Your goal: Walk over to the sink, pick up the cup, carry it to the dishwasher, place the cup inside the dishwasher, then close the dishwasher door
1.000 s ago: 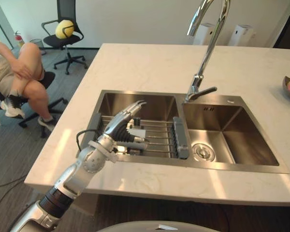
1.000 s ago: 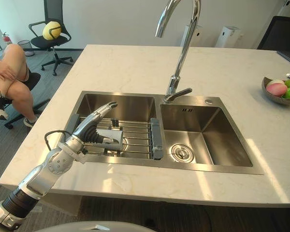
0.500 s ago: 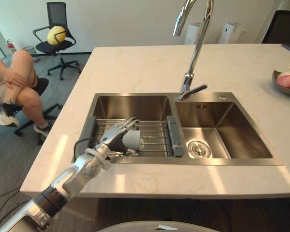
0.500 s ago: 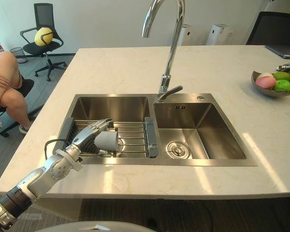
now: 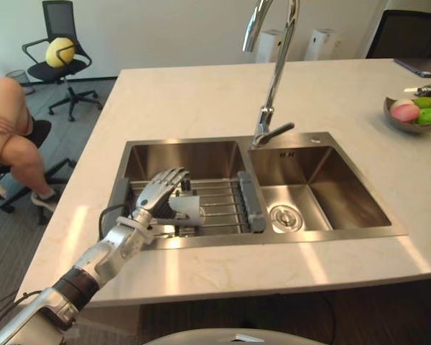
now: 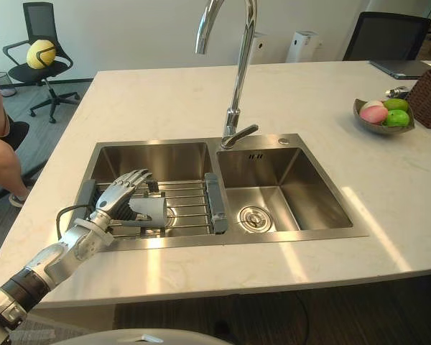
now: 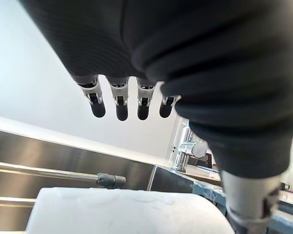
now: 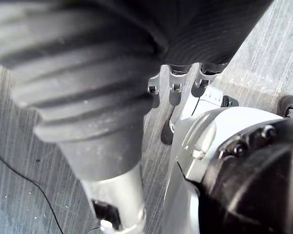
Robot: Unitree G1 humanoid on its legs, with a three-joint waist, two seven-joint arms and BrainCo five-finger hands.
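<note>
My left hand (image 5: 160, 192) is in the left basin of the sink (image 5: 201, 154), over the cup (image 5: 187, 208). The cup lies on its side on the wire rack (image 5: 219, 208) across that basin. From the head camera the hand covers the cup's near end, so I can't make out its base or any handle.

The wrist camera helps. The fingers (image 7: 119, 105) reach out straight and a little apart above the cup's pale side (image 7: 127, 214), with clear air between them and it. The thumb (image 7: 249, 204) runs along the other side, and its tip is cut off by the picture's edge. I can't tell whether the thumb touches the cup. Nothing is clamped.

My right hand (image 8: 173, 90) hangs above the floor. Its fingers are loose and side by side, holding nothing, and the ribbed cover hides most of them.

The faucet (image 5: 273, 79) rises behind the sink, and the picture's edge cuts off the top of its arch. A fruit bowl (image 5: 409, 118) sits far right on the counter (image 5: 201, 100). A seated person (image 5: 11, 136) is half out of view at the left, near an office chair (image 5: 54, 68).
</note>
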